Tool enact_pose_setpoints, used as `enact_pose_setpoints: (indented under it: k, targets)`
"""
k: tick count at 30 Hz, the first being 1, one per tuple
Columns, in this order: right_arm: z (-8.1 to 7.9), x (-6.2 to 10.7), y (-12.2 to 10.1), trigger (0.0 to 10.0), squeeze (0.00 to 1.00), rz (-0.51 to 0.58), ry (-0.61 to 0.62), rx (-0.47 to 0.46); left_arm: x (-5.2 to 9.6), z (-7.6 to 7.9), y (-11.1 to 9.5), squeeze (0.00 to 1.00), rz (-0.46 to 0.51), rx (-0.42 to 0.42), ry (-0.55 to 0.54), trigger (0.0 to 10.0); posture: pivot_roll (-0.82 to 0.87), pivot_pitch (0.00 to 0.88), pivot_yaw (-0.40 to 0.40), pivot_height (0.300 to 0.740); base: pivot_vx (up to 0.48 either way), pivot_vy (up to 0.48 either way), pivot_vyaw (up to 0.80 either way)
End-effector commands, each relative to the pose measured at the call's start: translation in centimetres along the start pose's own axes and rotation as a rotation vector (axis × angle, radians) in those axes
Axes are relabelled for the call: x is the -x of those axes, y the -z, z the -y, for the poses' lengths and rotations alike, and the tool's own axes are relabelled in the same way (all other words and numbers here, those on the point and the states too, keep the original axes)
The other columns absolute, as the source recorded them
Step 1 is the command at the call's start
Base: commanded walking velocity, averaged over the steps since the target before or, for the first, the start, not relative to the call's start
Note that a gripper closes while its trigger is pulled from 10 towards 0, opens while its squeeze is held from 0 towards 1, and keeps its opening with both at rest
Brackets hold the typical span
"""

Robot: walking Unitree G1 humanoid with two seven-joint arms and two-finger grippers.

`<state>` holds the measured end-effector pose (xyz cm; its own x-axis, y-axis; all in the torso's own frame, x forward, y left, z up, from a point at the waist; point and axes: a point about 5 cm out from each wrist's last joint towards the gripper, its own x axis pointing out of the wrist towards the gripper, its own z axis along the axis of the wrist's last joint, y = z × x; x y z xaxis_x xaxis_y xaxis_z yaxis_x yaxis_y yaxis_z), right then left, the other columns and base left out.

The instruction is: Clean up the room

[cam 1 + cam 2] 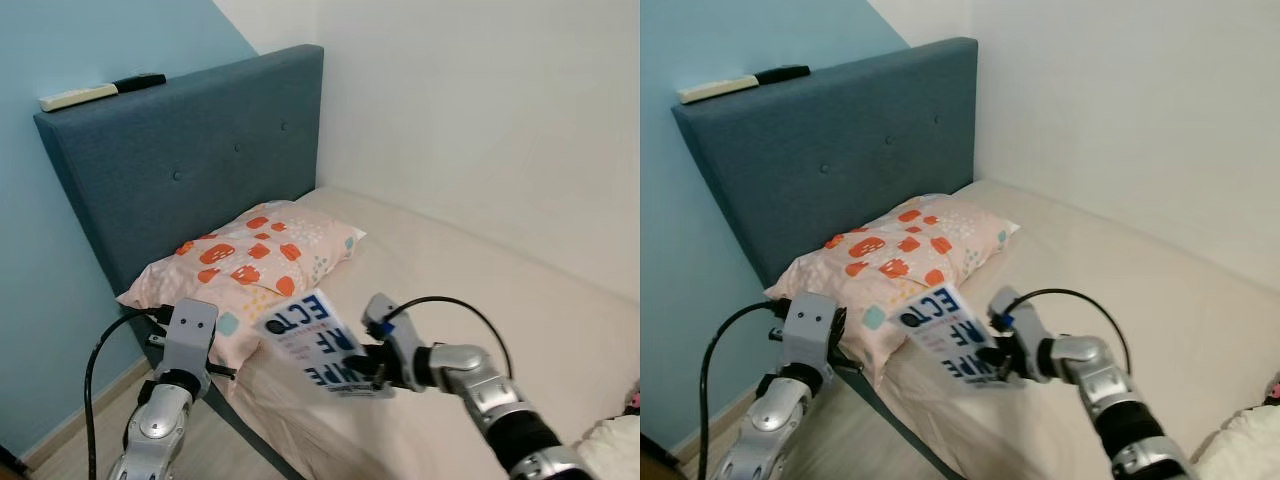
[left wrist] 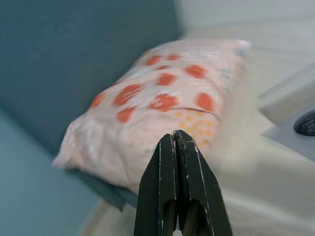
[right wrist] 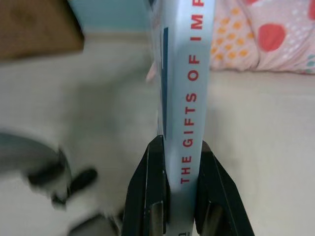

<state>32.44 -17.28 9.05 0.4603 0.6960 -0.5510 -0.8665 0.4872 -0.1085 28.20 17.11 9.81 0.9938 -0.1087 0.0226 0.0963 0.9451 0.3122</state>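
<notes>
Above the near edge of the beige bed (image 1: 480, 290), the right gripper (image 1: 372, 368) holds a pale blue paperback book (image 1: 318, 342) lifted off the sheet, jaws clamped on its spine; putting it away is seemingly still to do. Its left gripper (image 2: 178, 147) hovers shut and empty beside the orange-spotted pink pillow (image 1: 250, 265). Two remotes (image 1: 100, 90) lie atop the blue padded headboard (image 1: 200, 160).
</notes>
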Motion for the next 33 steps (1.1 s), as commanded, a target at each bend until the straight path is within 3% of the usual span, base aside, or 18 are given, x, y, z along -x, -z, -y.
enact_pose_setpoints:
  k: [1,2,3,6,8,9,13,17,21,26,27,33]
  targets:
    - [0.5,1.1,-0.5,10.0,0.0,-0.067,-0.061,0.132,0.4,0.3,0.1,0.0,0.014,-0.104,0.084,10.0,-0.04,0.079,-0.036,0.74,0.0,0.0,0.0]
    - [0.5,1.1,-0.5,10.0,0.0,-0.067,-0.061,0.132,0.4,0.3,0.1,0.0,0.014,-0.104,0.084,10.0,-0.04,0.079,-0.036,0.74,0.0,0.0,0.0]
    - [1.1,2.1,-0.4,10.0,0.0,-0.153,-0.087,0.238,0.5,0.5,0.0,0.0,0.032,-0.195,0.167,10.0,-0.04,0.078,-0.035,0.74,0.0,0.0,0.0]
    - [1.9,2.2,-1.3,10.0,0.0,-0.14,-0.038,0.303,0.7,0.9,-0.1,0.0,0.049,-0.258,0.25,10.0,-0.04,0.078,-0.035,0.74,0.0,0.0,0.0]
    - [1.5,1.9,-2.1,10.0,0.0,-0.096,-0.074,0.401,0.9,1.2,-0.2,0.0,0.064,-0.324,0.34,10.0,-0.03,0.075,-0.027,0.74,0.0,0.0,0.0]
    - [1.5,1.9,-2.1,10.0,0.0,-0.096,-0.074,0.401,0.9,1.2,-0.2,0.0,0.064,-0.324,0.34,10.0,-0.03,0.075,-0.027,0.74,0.0,0.0,0.0]
    - [1.2,1.8,-2.1,10.0,0.0,-0.116,-0.116,0.547,1.0,1.2,-0.3,0.0,0.083,-0.402,0.433,10.0,-0.03,0.072,-0.026,0.74,0.0,0.0,0.0]
    - [0.7,2.0,-2.3,10.0,0.0,-0.11,-0.187,0.723,0.9,0.8,-0.4,0.0,0.088,-0.536,0.536,10.0,-0.03,0.066,-0.024,0.74,0.0,0.0,0.0]
    - [0.4,2.1,-2.5,10.0,0.0,-0.113,-0.232,0.809,0.7,0.7,-0.2,0.0,0.075,-0.62,0.572,10.0,-0.04,0.059,-0.021,0.74,0.0,0.0,0.0]
    - [0.5,2.3,-2.0,10.0,0.0,-0.175,-0.261,0.86,0.4,0.7,-0.4,0.0,0.034,-0.631,0.611,10.0,-0.04,0.055,-0.021,0.74,0.0,0.0,0.0]
    - [0.8,2.2,-1.5,10.0,0.0,-0.231,-0.26,0.87,0.6,1.1,-0.3,0.0,-0.022,-0.655,0.696,10.0,-0.04,0.053,-0.022,0.74,0.0,0.0,0.0]
    - [1.3,2.1,-0.4,10.0,0.0,-0.344,-0.25,0.904,1.3,1.4,-0.2,0.0,-0.115,-0.711,0.852,10.0,-0.04,0.046,-0.024,0.74,0.0,0.0,0.0]
